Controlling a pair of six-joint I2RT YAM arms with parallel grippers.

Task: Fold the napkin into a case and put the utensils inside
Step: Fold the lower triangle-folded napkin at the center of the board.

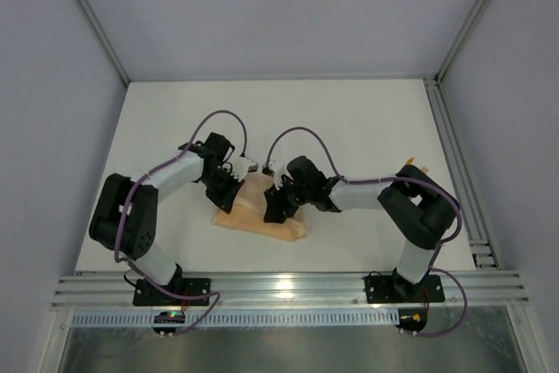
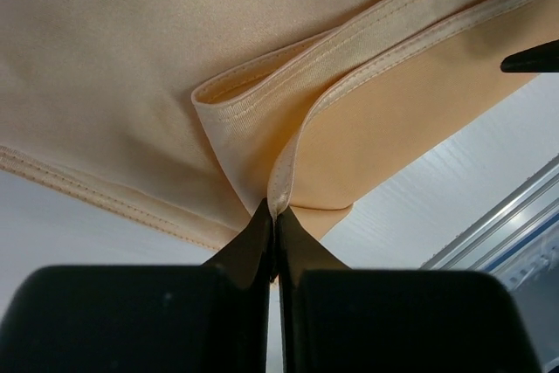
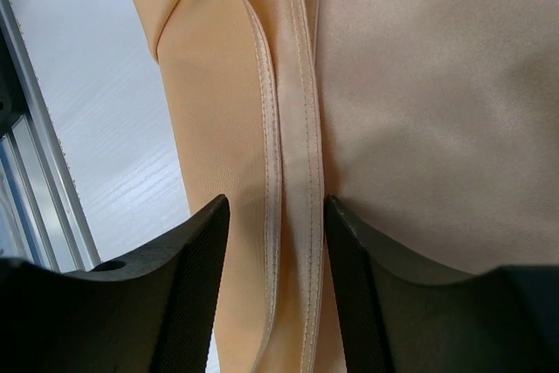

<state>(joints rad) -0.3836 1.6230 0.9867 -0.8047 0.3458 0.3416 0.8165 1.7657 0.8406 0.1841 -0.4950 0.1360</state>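
Napkin is lying crumpled at the near middle of the table while I am clamping its hem in my left gripper and straddling its edges with my right gripper spread.

one peach-orange napkin lies on one white table. there are two arms, a left arm and a right arm. two cables loop above them, one purple cable on the left and one on the right. there are two grippers, the left gripper and the right gripper, each with two dark fingers, so four fingers in all. the left wrist view shows two hemmed edges of the cloth side by side, and the right wrist view also shows two. two small orange tips show behind the right arm, too hidden to tell how many pieces they are.
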